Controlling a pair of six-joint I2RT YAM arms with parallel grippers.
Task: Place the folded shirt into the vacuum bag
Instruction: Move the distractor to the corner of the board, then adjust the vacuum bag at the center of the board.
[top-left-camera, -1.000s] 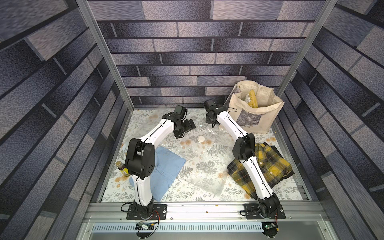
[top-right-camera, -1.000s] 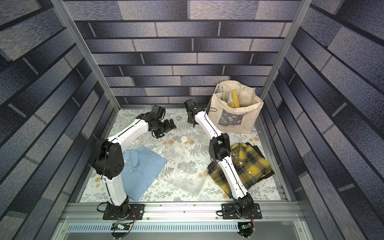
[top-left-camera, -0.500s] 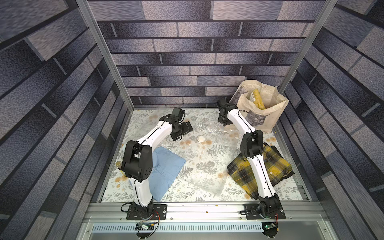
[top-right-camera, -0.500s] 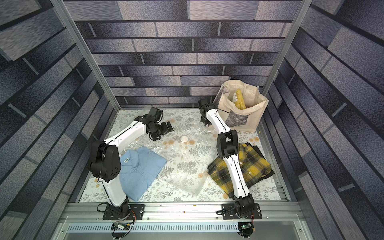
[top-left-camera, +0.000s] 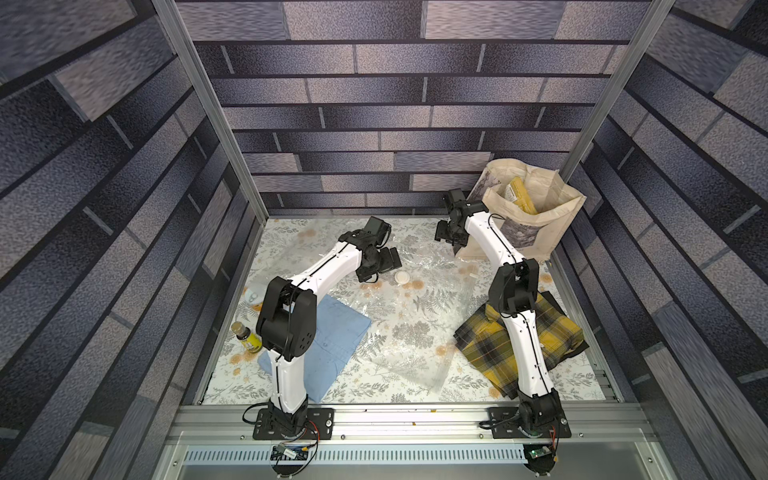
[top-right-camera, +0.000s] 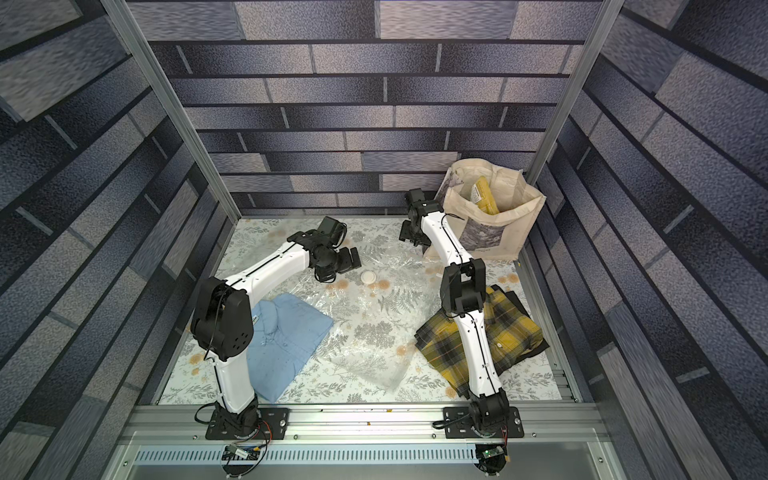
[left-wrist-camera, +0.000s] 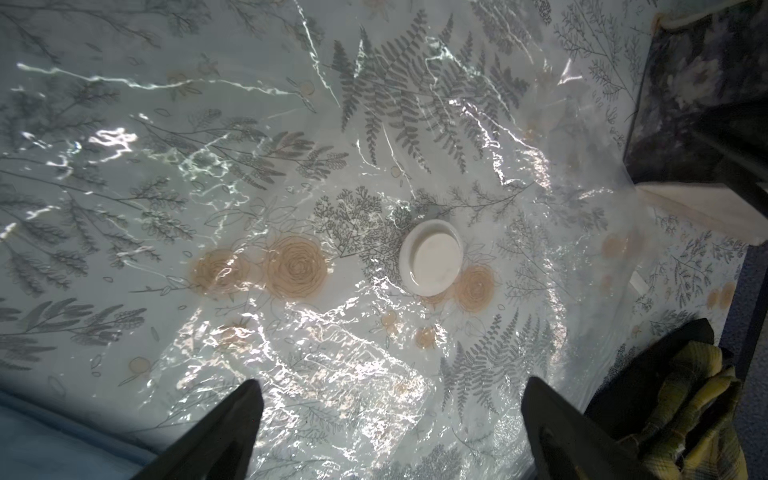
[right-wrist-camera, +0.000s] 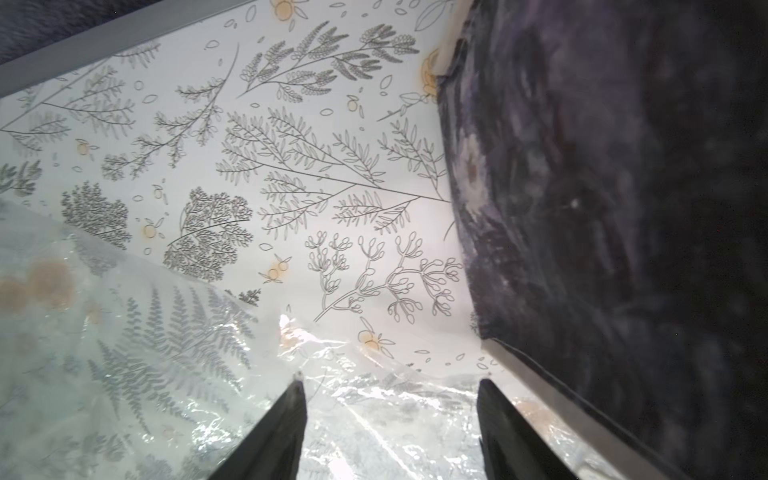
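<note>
The vacuum bag lies flat and crinkled across the middle of the flowered table, its round white valve cap facing up. A folded blue shirt rests at the front left, partly behind my left arm. A folded yellow plaid shirt lies at the right under my right arm. My left gripper hovers open over the bag beside the cap. My right gripper stands open over the bag's far edge, next to the tote.
A beige tote bag with yellow packets inside stands in the back right corner. A small bottle and a can sit by the left wall. Walls enclose the table on three sides.
My right gripper has moved a little right along the back, beside the tote, and its jaws have come apart. The tote has slid to the right. The left gripper has barely shifted.
</note>
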